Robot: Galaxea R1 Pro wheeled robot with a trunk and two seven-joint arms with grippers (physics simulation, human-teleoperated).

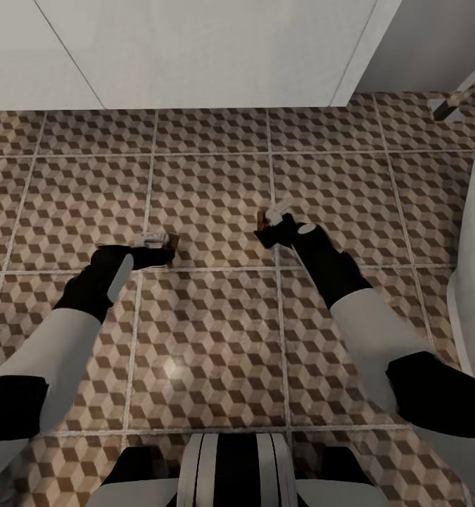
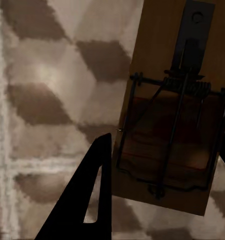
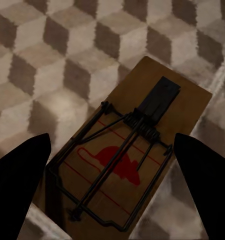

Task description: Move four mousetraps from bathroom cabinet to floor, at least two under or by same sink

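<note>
Left gripper [image 1: 155, 243], at 9 o'clock: jaws parted astride a small brown wooden wire-sprung mousetrap [image 2: 175, 120] held above cube-patterned floor tiles [image 1: 209, 331].

Right gripper [image 1: 271, 227], at 1 o'clock: likewise parted around a second mousetrap [image 3: 125, 155]; grip uncertain. Presumably placement below the white vanity front [image 1: 195, 49].

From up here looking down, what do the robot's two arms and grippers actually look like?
Both arms have smooth white rounded shells broken by black sections at the joints and wrists. The left arm carries a pale grey strip along its black wrist. The right arm ends the same way. The left gripper and the right gripper are small, black with light parts; up close their fingers are flat, black and pointed.
</note>
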